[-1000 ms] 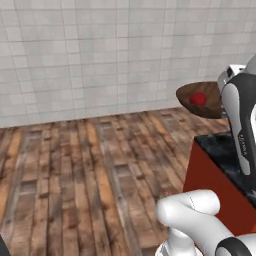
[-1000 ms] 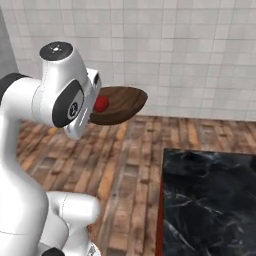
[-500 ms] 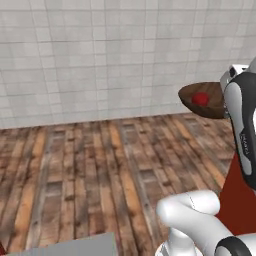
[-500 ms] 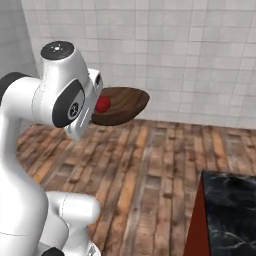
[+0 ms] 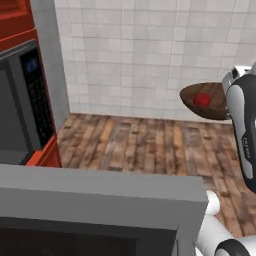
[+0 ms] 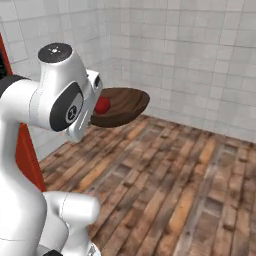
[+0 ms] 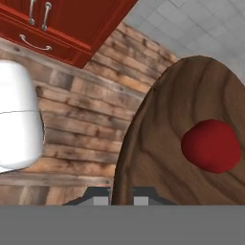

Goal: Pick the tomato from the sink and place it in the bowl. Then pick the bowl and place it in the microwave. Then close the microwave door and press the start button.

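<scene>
— How was the arm standing when you looked?

— I had it raised high over the wooden floor [image 6: 170, 185], elbow bent, with the hand level at about shoulder height. In the left base view it stood at the right edge of the picture, the bowl [image 5: 206, 101] held out to its left.

— And the gripper?

— The gripper [image 7: 120, 196] had its fingers pinching the near rim of the bowl, drawn close together on the thin edge. The bowl sat roughly level, and I saw the tomato [image 7: 211, 145] resting inside it.

— Where was the microwave?

— On the near left I saw the microwave [image 5: 22, 105] with its black keypad, and the microwave door [image 5: 100, 200] swung open across the foreground.
</scene>
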Controlling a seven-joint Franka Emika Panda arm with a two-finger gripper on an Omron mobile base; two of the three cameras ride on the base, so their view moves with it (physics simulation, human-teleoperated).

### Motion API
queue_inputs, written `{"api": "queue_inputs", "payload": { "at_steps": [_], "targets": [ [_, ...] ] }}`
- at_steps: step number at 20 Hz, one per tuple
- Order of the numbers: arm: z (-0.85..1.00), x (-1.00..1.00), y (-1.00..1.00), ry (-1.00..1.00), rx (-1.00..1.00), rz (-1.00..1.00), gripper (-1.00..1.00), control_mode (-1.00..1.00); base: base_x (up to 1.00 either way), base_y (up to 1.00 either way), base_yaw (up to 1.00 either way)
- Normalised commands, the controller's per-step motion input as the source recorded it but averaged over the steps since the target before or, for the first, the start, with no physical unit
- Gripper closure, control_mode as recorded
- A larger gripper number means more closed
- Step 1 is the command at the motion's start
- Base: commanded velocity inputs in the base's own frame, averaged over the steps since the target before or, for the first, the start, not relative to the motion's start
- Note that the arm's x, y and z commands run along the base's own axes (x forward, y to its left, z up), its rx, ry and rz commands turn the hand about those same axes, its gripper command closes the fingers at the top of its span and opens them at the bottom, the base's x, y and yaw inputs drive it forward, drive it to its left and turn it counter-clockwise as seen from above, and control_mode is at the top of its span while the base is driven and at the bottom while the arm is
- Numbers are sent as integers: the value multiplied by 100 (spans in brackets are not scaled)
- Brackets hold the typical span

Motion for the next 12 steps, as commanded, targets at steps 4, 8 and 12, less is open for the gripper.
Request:
{"api": "queue_inputs", "payload": {
  "at_steps": [4, 8, 12],
  "targets": [
    [0, 0, 0, 0, 0, 0, 100, 100, 36, 28, 53],
    [0, 0, 0, 0, 0, 0, 100, 100, 14, 1, 52],
    [0, 0, 0, 0, 0, 0, 100, 100, 51, -1, 47]
  ]
}}
